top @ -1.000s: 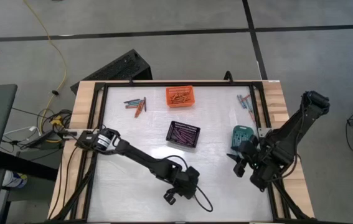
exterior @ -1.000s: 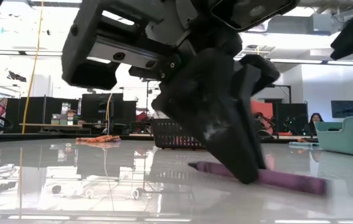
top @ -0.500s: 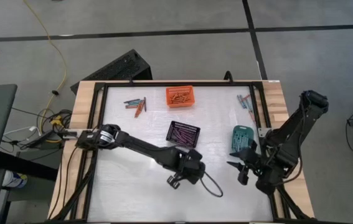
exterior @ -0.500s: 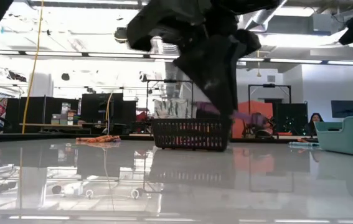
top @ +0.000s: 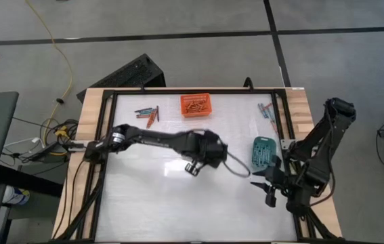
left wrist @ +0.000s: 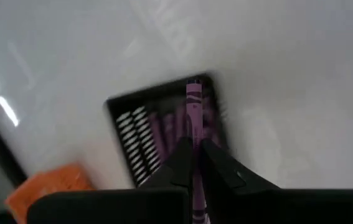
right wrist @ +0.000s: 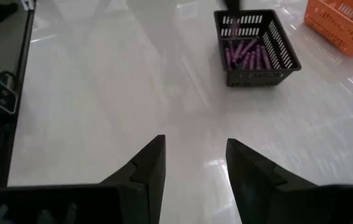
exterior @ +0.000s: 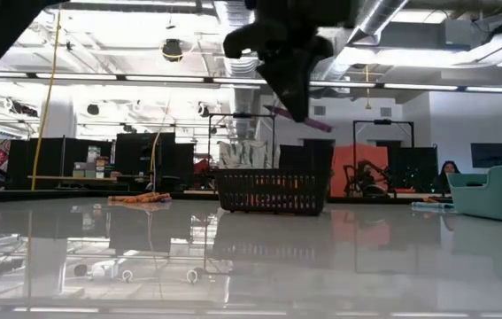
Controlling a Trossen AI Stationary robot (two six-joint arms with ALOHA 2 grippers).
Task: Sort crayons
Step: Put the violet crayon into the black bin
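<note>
One purple crayon (left wrist: 193, 112) pinched in left tool (left wrist: 195, 149), above black basket (left wrist: 164, 134)

Baskets on my table, clutter around it

I see an orange basket (top: 196, 105) by the table's (top: 144, 196) far edge, a black basket (exterior: 272, 190) mid-table, a teal basket (top: 262, 151) at the right edge; off the far-left corner a black case (top: 125, 73) and yellow cable (top: 55, 51) lie on the floor.
</note>
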